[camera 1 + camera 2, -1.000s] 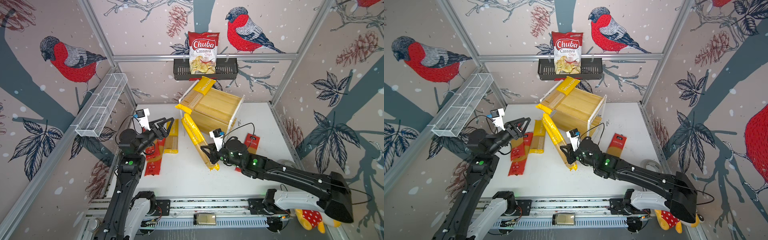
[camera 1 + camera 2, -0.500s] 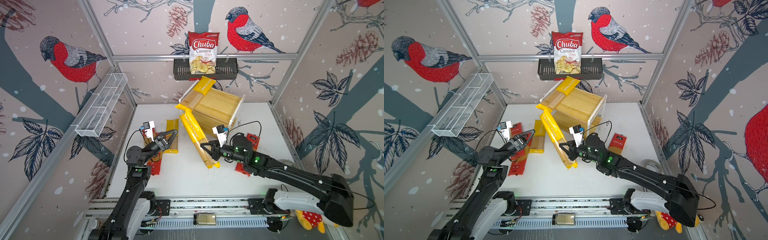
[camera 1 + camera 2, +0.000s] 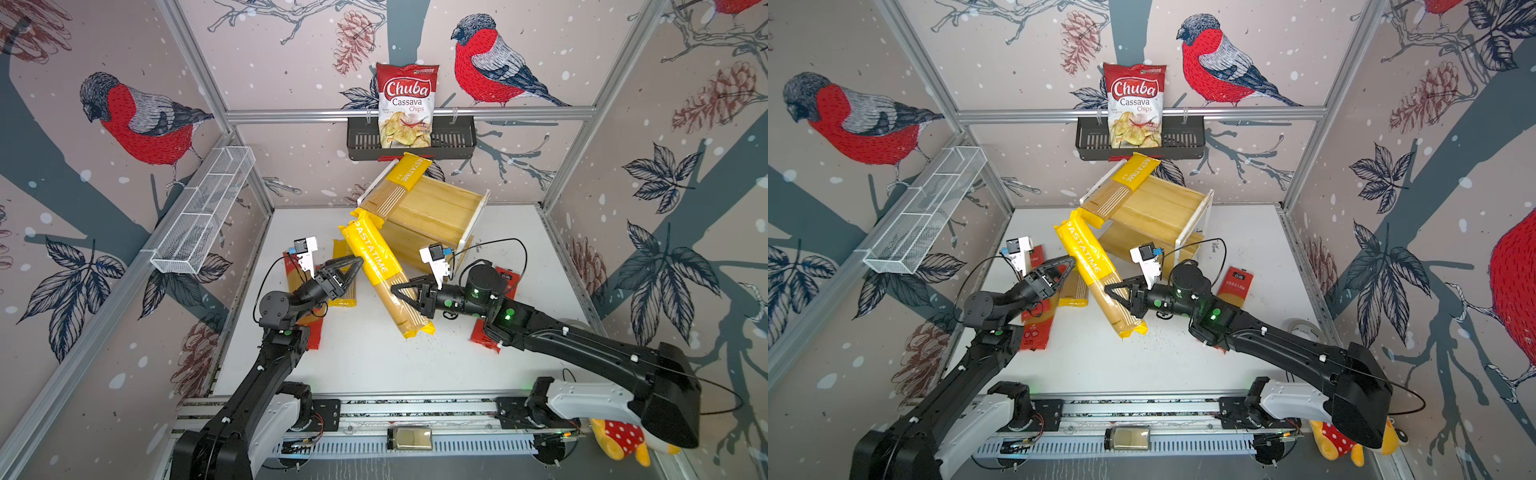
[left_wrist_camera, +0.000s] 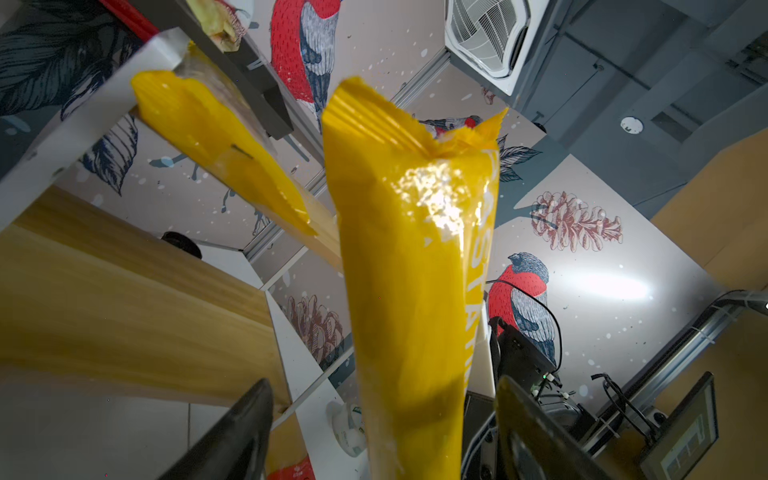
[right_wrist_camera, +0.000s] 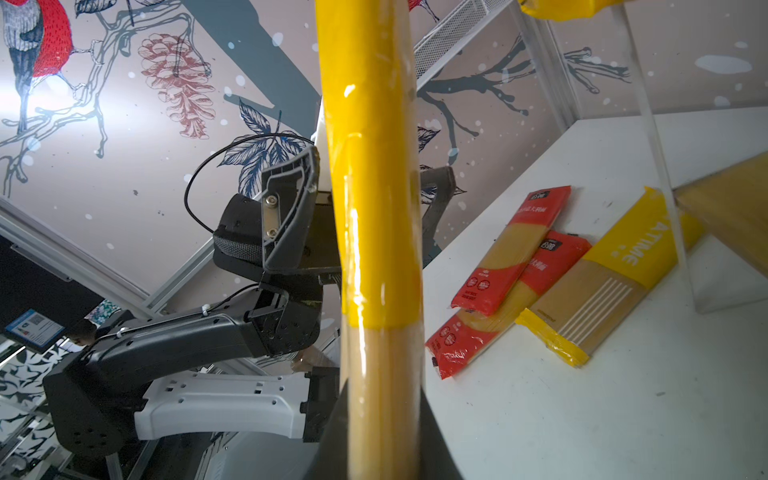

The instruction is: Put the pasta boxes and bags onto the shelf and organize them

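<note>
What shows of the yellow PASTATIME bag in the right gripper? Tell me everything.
The PASTATIME bag is a long, narrow, glossy plastic pack: yellow upper part with white lettering, clear lower part showing pale spaghetti, crimped yellow ends. It slants, top toward the shelf. The right gripper is shut on its clear part; the left gripper, open, straddles its yellow part.

Yellow pasta bag (image 4: 411, 270), framed by parted tool (image 4: 382, 386)

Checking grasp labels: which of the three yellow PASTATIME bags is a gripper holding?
The tilted middle bag, clamped in the right gripper. The second bag lies on the shelf; the third bag flat on the table.
</note>
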Motion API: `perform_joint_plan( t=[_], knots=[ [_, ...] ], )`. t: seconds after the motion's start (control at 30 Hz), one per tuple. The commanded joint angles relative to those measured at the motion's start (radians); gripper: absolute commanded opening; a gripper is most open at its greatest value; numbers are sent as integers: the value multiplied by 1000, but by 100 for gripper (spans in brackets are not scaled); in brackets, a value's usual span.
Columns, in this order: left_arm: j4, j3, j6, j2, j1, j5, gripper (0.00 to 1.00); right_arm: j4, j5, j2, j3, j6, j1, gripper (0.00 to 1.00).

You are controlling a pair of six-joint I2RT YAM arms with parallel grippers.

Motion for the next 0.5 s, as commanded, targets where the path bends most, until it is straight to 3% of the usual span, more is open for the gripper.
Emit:
perform_joint_plan(
  t=[0.0, 0.2, 0.47],
  knots=[
    [141, 17, -33, 20, -2, -2, 78, 222, -59, 6, 7, 44, -1, 0],
    [237, 52, -71, 75, -15, 8, 68, 287, -101, 32, 6, 89, -3, 0],
    [147, 114, 14, 84, -41, 4, 54, 426, -184, 113, 2, 218, -61, 0]
  ],
)
